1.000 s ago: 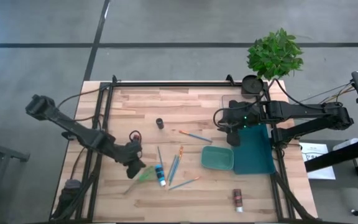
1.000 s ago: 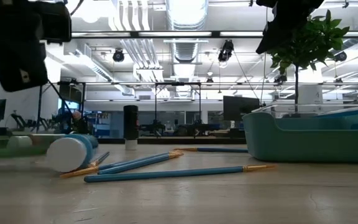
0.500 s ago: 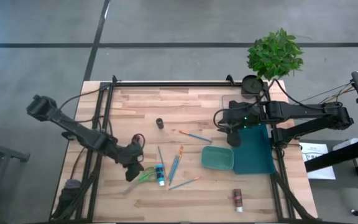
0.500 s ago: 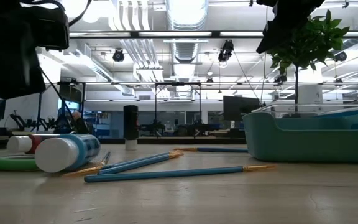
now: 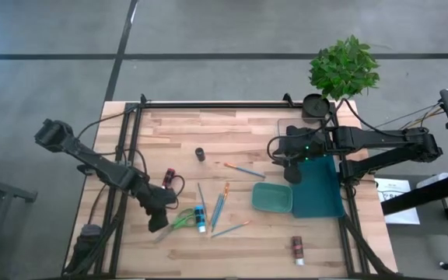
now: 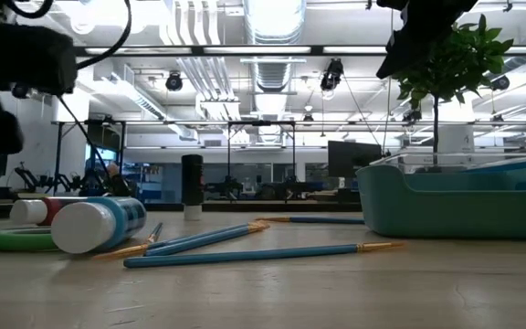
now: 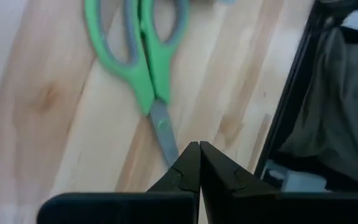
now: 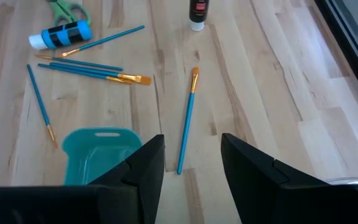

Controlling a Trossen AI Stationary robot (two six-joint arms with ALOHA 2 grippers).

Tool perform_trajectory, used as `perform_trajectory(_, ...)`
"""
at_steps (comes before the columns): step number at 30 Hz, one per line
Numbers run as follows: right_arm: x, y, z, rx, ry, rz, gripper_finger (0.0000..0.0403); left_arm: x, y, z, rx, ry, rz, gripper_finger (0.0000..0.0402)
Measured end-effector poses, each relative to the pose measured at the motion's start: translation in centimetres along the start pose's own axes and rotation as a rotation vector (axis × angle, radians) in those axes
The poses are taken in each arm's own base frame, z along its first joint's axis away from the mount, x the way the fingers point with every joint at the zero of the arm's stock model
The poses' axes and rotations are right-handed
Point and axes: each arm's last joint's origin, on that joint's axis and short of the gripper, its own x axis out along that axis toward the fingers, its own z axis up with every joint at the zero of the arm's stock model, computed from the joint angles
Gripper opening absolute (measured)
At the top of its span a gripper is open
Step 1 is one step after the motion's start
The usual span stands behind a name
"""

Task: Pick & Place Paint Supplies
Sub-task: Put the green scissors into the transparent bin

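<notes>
Green-handled scissors (image 5: 180, 219) (image 7: 138, 56) lie near the table's front left. My left gripper (image 5: 155, 220) (image 7: 199, 149) is shut, its tips over the scissors' blade tip. Beside them lie a blue paint tube (image 5: 200, 218) (image 6: 99, 224), a red tube (image 5: 170, 176) and several blue paintbrushes (image 5: 218, 208) (image 8: 188, 121). The teal open tub stands at centre right. A brown tube (image 5: 296, 249) lies near the front edge. My right gripper (image 5: 290, 167) (image 8: 188, 162) hangs open above the table, nothing between its fingers. My left gripper's shut fingertips slant down from the far side over the tip of the scissors' blade (image 7: 165, 134). Whether they touch it I cannot tell. The scissors lie flat on the table.
A teal bin (image 5: 317, 188) (image 6: 455, 196) stands at the right edge by the open tub. A small black tube (image 5: 199, 154) stands upright mid-table, and a potted plant (image 5: 342, 68) stands at the far right corner. Bare wood lies along the far side.
My left gripper has moved toward the table's near edge and sunk a little, tipping to point more steeply down, and stayed shut. It now stands off the scissors' handles, at their blade end. The red tube, earlier under the arm, now shows.
</notes>
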Motion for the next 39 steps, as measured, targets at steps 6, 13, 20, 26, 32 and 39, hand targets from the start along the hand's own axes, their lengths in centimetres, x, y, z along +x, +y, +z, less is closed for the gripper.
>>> perform_trajectory(6,0.0,0.0,0.0,-0.008,0.0,0.0,0.0157,0.9,-0.2,-0.9,-0.015,0.071,0.012,0.0011)
perform_trajectory(13,0.0,0.0,0.0,-0.003,0.004,0.0,0.0157,1.4,-1.4,-1.9,-0.047,0.102,-0.05,0.0092)
perform_trajectory(20,0.0,0.0,-0.1,0.006,0.007,0.0,0.0157,1.7,-1.6,-3.1,-0.218,0.089,0.012,0.0196)
perform_trajectory(26,0.0,0.0,-0.1,0.007,0.009,-0.001,0.0157,2.1,-2.2,-4.1,-0.357,0.053,0.019,0.0221)
perform_trajectory(32,0.0,0.0,-0.1,-0.015,0.008,-0.001,0.0157,3.8,-2.3,-4.5,-0.406,0.07,0.045,0.0182)
perform_trajectory(39,0.0,0.0,-0.1,-0.023,0.007,-0.001,0.0157,5.4,-1.8,-4.6,-0.474,0.098,0.113,0.0127)
